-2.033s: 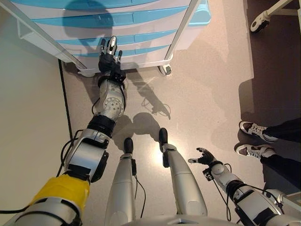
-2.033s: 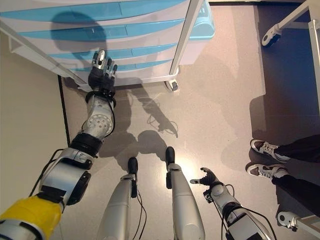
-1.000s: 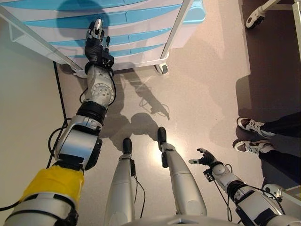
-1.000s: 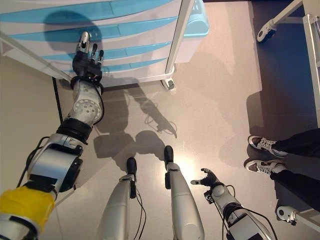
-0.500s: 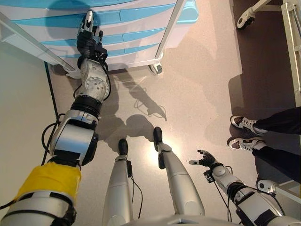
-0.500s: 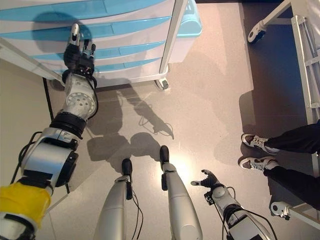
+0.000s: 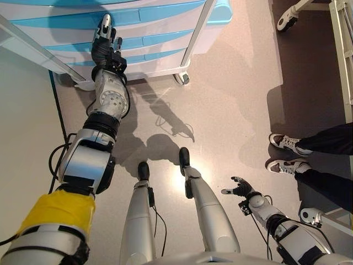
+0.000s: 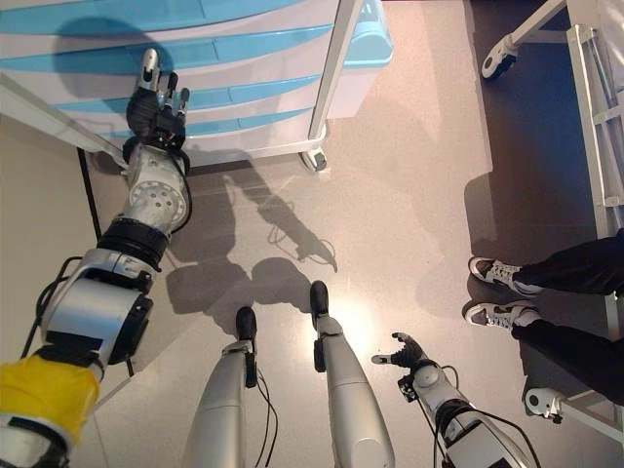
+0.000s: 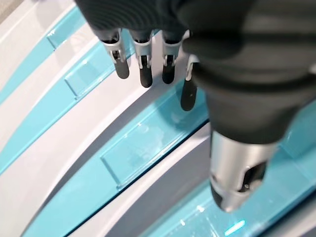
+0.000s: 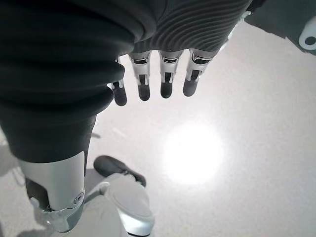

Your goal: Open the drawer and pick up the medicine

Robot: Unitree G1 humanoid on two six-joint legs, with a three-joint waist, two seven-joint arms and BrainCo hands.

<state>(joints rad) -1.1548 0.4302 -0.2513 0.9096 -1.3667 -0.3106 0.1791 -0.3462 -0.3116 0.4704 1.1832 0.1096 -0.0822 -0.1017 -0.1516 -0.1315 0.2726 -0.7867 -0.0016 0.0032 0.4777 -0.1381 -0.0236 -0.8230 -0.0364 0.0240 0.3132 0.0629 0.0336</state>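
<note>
Left wrist view | left hand (image 9: 148, 59) open; drawer (image 9: 138, 148) just beyond fingertips

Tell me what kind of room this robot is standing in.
Probably a clinic or hospital-style room: a wheeled drawer cart with white and blue drawers, a smooth hard floor, and a white wheeled frame, perhaps a bed.

A wheeled drawer cabinet (image 7: 138, 27) stands at the far left with the left hand (image 7: 106, 44) before its drawer fronts, the right hand (image 7: 238, 187) hangs low at the near right, and a person's shoes (image 7: 287, 153) stand further right.
</note>
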